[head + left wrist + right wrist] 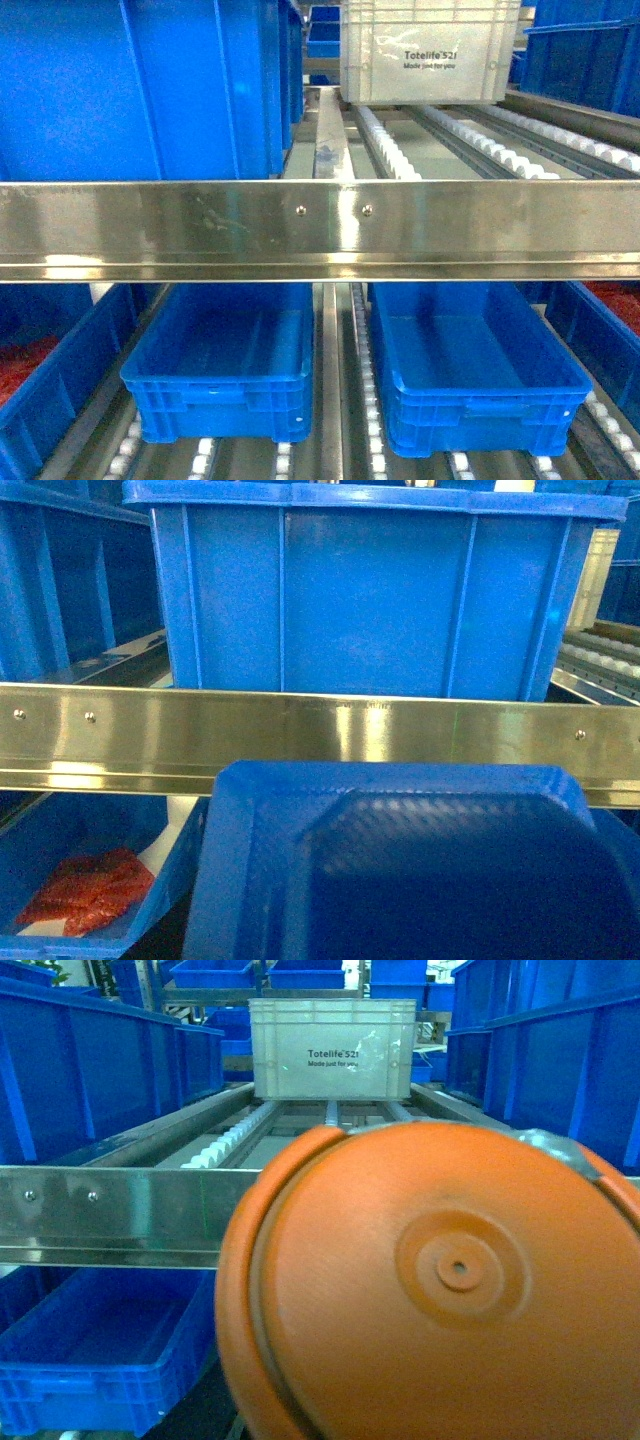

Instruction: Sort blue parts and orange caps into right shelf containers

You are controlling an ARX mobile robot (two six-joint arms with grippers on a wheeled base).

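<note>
I am looking at an orange cap (440,1290) filling most of the right wrist view, its flat ringed face turned toward the lens, so I am judging that the right arm is carrying it. The right claw itself is hidden behind it, and I cannot tell how its jaws are standing. In the left wrist view a blue part (410,865) with an angled, chamfered outline is sitting just as close to the camera, presumably held the same way; the left claw is not showing either, so its state is unknown to me.

Both pieces are hanging in front of the steel shelf rail (320,228), which is running across every view. That makes sense as a carrying pose: the loads are staying outside the rack until I am choosing a drop point.

Below the rail, two empty blue crates (225,375) (475,375) are resting side by side on the roller tracks, open tops facing up, a narrow lane between them. These are looking like my targets. Crates at the far left (85,880) and far right are already holding red-orange pieces.

The opening between the rail's lower edge and the crate rims is the tight spot. I am judging that each arm needs to dip under the rail and reach in. Above, a big blue crate (140,90) and a grey tote (430,50) are blocking the upper level.
</note>
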